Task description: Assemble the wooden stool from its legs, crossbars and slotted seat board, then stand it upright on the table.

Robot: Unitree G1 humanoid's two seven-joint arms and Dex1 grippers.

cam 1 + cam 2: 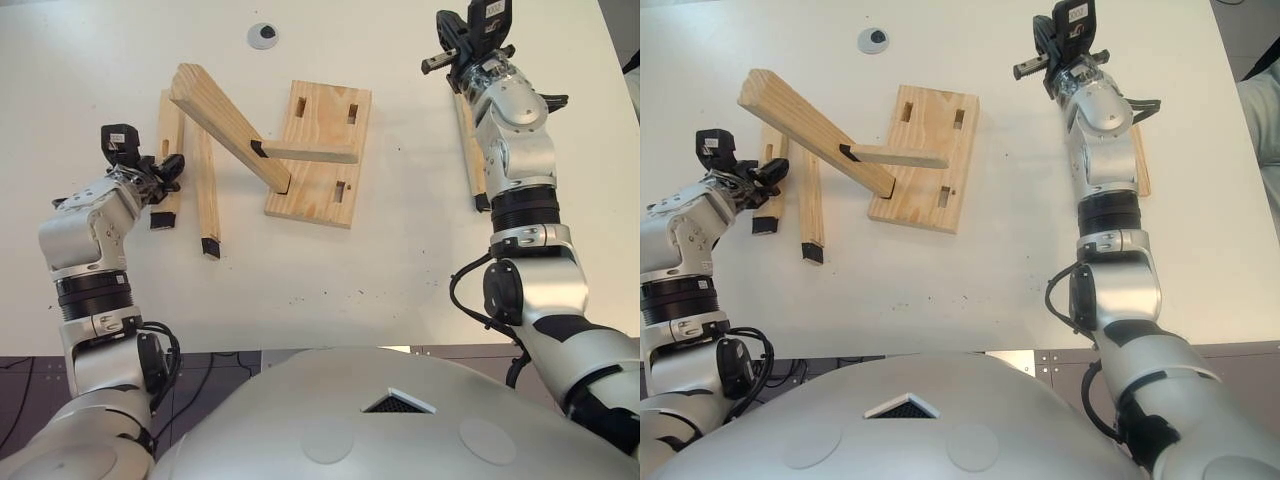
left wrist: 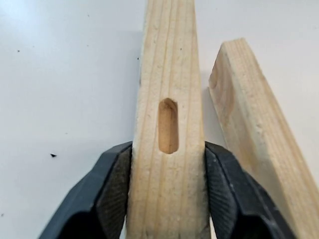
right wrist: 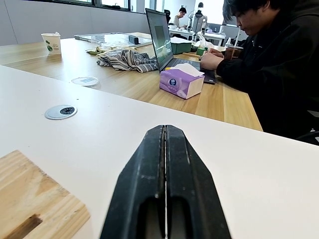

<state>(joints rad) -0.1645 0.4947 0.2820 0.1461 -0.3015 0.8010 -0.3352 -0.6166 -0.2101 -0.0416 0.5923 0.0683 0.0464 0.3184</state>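
Left hand point(image 1: 168, 172) clamps the leftmost leg point(image 1: 170, 125) lying flat; right hand point(image 1: 432, 64), clenched empty, is well apart from the seat board point(image 1: 320, 150).

The silver-grey left arm point(image 1: 88, 235) and right arm point(image 1: 520, 125) are built of rounded, glossy shells, each broken at the forearm by a ribbed black band point(image 1: 519, 211). A black cable loop point(image 1: 466, 292) curls out beside each elbow. The left claw point(image 1: 172, 168) and right claw point(image 3: 165, 132) are matte black, with two wedge-shaped fingers point(image 2: 238, 199) and finely ribbed inner pads point(image 2: 116, 191). A small white tag point(image 1: 493, 9) with dark print tops each wrist.
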